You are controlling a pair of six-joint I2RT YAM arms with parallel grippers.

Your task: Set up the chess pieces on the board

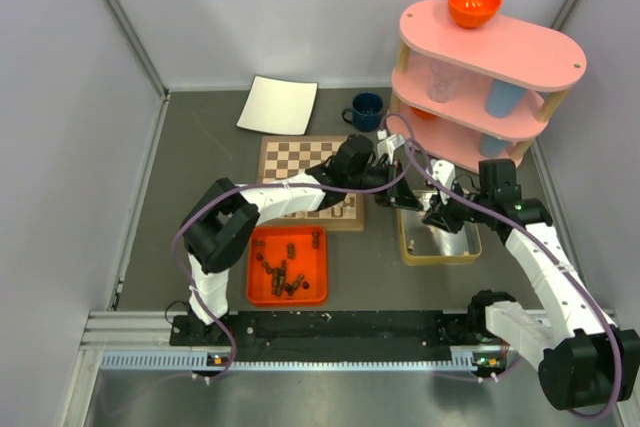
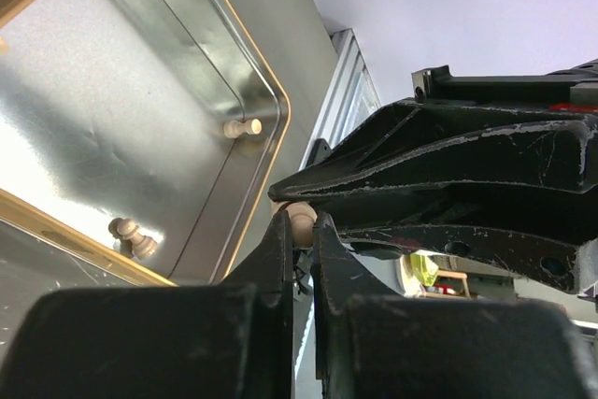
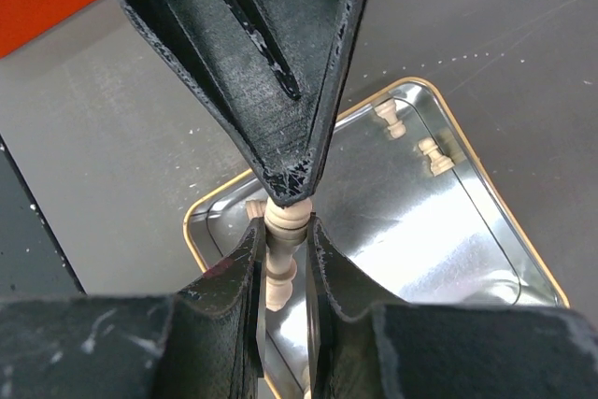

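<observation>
The board (image 1: 295,159) lies mid-frame, a sheet (image 1: 278,105) and mug (image 1: 366,110) above it, a tray (image 1: 262,292) holding chess pieces (image 1: 283,272) below it. A pan (image 1: 440,260) lies right of the board, below the shelf unit (image 1: 520,47).

- No text, label, brand or number was readable anywhere.
- A yellow-green patch (image 2: 422,268) (left wrist view, background) was possibly a sticker, too blurred to read.

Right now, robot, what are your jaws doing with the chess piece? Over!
Left gripper and right gripper: jaws shut on one pale chess piece. Held above the metal tray. Nothing seen in the way. Over.
</observation>
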